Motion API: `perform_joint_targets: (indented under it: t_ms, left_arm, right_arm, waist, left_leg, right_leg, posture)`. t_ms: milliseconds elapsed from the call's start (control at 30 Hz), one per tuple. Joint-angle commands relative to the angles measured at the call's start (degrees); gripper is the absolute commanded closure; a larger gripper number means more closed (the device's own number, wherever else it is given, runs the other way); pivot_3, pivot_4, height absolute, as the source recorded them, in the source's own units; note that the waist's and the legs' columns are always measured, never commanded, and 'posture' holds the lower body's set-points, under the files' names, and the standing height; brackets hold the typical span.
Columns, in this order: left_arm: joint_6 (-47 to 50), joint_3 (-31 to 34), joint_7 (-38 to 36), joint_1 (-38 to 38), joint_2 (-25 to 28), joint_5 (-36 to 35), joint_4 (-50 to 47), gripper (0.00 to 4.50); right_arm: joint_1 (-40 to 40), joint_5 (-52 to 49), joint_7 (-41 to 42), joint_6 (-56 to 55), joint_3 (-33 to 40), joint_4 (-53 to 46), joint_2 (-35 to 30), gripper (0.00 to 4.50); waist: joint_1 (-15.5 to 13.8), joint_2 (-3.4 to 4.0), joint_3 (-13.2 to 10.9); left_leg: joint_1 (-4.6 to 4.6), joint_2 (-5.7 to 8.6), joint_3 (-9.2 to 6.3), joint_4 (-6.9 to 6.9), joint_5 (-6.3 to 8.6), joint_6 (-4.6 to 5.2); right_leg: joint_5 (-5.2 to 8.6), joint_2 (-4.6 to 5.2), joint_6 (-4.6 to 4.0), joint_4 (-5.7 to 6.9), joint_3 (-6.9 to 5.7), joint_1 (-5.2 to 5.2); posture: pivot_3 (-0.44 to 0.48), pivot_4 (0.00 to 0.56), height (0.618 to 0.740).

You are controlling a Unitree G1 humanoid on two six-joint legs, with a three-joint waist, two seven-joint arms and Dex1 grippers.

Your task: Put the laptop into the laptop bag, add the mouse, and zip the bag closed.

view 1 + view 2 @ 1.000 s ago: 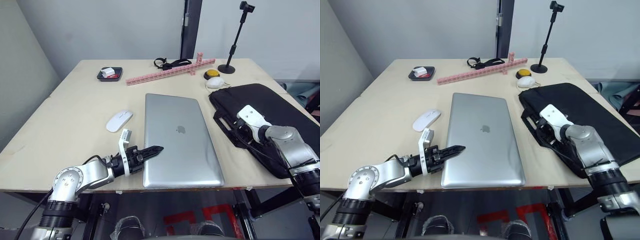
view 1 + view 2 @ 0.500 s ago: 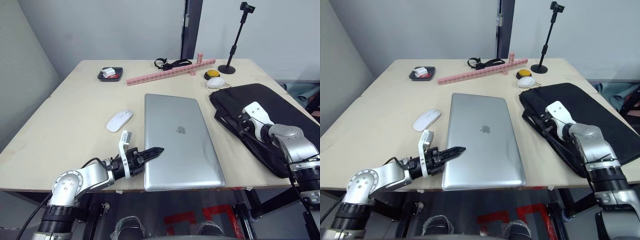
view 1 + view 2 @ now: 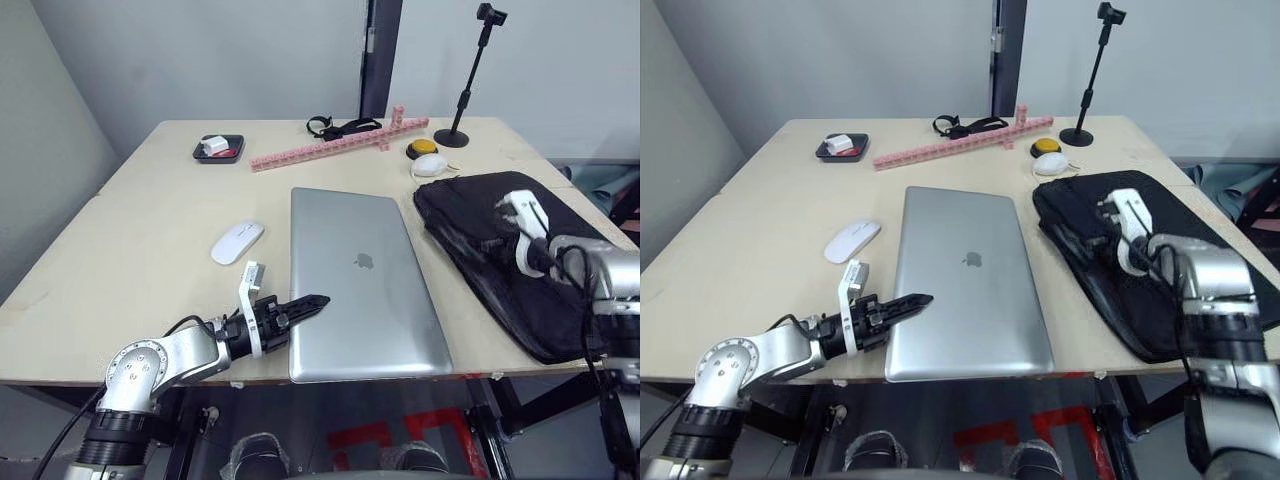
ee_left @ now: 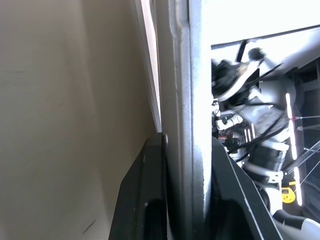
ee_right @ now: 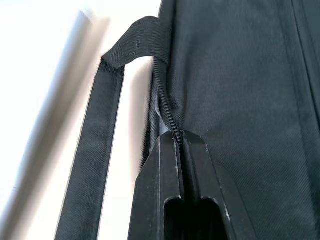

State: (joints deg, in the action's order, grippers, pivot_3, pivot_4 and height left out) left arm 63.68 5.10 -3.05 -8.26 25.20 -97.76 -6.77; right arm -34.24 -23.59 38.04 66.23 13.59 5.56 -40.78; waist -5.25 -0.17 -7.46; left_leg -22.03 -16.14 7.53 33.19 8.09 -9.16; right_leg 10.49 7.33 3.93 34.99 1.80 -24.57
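Observation:
The silver laptop (image 3: 360, 280) lies flat in the middle of the table. My left gripper (image 3: 305, 303) is shut on its near left edge; in the left wrist view one finger (image 4: 150, 200) sits on each face of the slab (image 4: 182, 75). The white mouse (image 3: 238, 242) rests left of the laptop, apart from both grippers. To the right lies the black laptop bag (image 3: 470, 205). My right gripper (image 3: 497, 243) is shut on its zipper edge (image 5: 167, 115), beside a strap handle (image 5: 95, 150), and the fabric bulges up there.
At the far edge stand a black tray (image 3: 219, 148), a pink block strip (image 3: 335, 145), a black strap (image 3: 340, 126), a yellow button (image 3: 425, 148), a white egg-shaped lump (image 3: 430, 165) and a camera stand (image 3: 462, 110). The bag reaches the table's right edge.
My right gripper has shut on the bag's zipper edge and lifted a little, pulling the fabric up with it. The left gripper and laptop have stayed put.

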Motion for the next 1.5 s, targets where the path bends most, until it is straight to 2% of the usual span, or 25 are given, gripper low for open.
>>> perform_joint_targets:
  t_ms: [33, 200, 367, 433, 733, 933, 1167, 1300, 1500]
  left_arm:
    - [-0.72, 0.50, -1.22, -2.14, -0.68, -2.13, -1.51, 4.11]
    - [-1.38, 0.87, -0.30, -3.02, -1.84, -5.09, -0.66, 4.11]
    - [-2.39, 1.35, 4.11, -4.71, -3.59, -14.36, 2.20, 4.11]
    - [-0.87, 2.39, 4.83, -5.72, -4.90, -15.24, 4.12, 4.11]
    - [1.80, 4.56, 8.61, -9.09, -9.91, -15.24, 8.44, 4.11]
    - [1.62, 3.65, 11.32, -12.51, -12.22, -15.24, 10.67, 4.11]
    - [0.98, 1.71, 12.88, -17.00, -14.10, -15.24, 14.25, 4.11]
    - [1.16, 0.71, 11.38, -19.59, -14.42, -13.58, 16.32, 4.11]
    - [2.00, -0.36, 6.06, -23.68, -16.46, -5.95, 20.22, 4.11]
  right_arm:
    - [-4.29, -4.56, -1.18, 7.87, 4.34, -4.04, -0.79, 4.49]
    - [-8.31, -6.03, -3.10, 12.23, 5.17, -4.27, -1.13, 4.49]
    - [-9.11, -7.00, -4.69, 12.93, 4.90, -5.45, 0.29, 4.49]
    - [-8.65, -7.40, -5.44, 13.08, 5.22, -6.11, 1.15, 4.49]
    - [-8.16, -8.68, -7.84, 14.11, 6.29, -7.65, 3.02, 4.49]
    - [-8.06, -9.68, -9.52, 15.09, 6.73, -9.19, 4.54, 4.49]
    - [-8.71, -10.43, -12.24, 16.97, 7.66, -10.68, 7.50, 4.49]
    - [-8.55, -10.65, -13.59, 17.90, 8.43, -11.99, 9.26, 4.49]
    - [-8.33, -10.80, -16.48, 19.14, 10.07, -13.93, 12.62, 4.49]
  waist:
    - [-0.13, 0.00, 0.00]
    - [-0.42, 0.00, 0.00]
    - [-0.58, 0.00, 0.00]
    - [-0.71, 0.00, 0.00]
    - [-0.75, 0.00, 0.00]
    - [-0.80, 0.00, 0.00]
    - [-0.81, 0.00, 0.00]
    - [-0.83, 0.00, 0.00]
    - [-0.91, 0.00, 0.00]
  left_leg:
    - [0.00, 0.00, 0.00, -0.01, -0.01, -0.02]
    - [-0.04, 0.00, 0.00, -0.02, -0.19, -0.28]
    - [-0.09, 0.00, 0.00, -0.02, -0.18, -0.32]
    - [-0.13, 0.00, 0.00, -0.02, -0.19, -0.34]
    - [-0.34, 0.00, 0.01, -0.02, -0.23, -0.30]
    - [-0.33, 0.00, -0.01, 0.01, -0.26, -0.35]
    - [-0.36, 0.00, -0.01, -0.01, -0.34, -0.27]
    - [-0.36, -0.01, -0.02, -0.04, -0.36, -0.29]
    - [-0.36, -0.01, -0.02, -0.02, -0.36, -0.29]
  right_leg:
    - [0.00, 0.00, 0.00, 0.00, 0.00, 0.00]
    - [0.00, 0.00, 0.00, -0.04, -0.01, -0.01]
    - [-0.01, 0.00, 0.03, -0.02, 0.00, -0.08]
    - [-0.03, 0.00, 0.07, 0.00, 0.00, -0.13]
    - [-0.08, -0.01, 0.24, -0.02, 0.02, -0.29]
    - [-0.20, 0.00, 1.08, -0.02, 0.05, -0.28]
    - [-0.18, 0.01, 1.46, -0.02, 0.07, -0.30]
    - [-0.25, 0.01, 1.80, -0.02, 0.07, -0.31]
    - [-0.25, 0.03, 1.80, -0.02, 0.07, -0.30]
  posture:
    - [0.000, 0.150, 0.740]
    - [0.000, 0.150, 0.740]
    - [0.000, 0.150, 0.740]
    - [0.000, 0.150, 0.740]
    - [0.000, 0.150, 0.740]
    - [0.000, 0.150, 0.740]
    - [0.000, 0.150, 0.740]
    - [0.000, 0.150, 0.740]
    - [0.000, 0.150, 0.740]
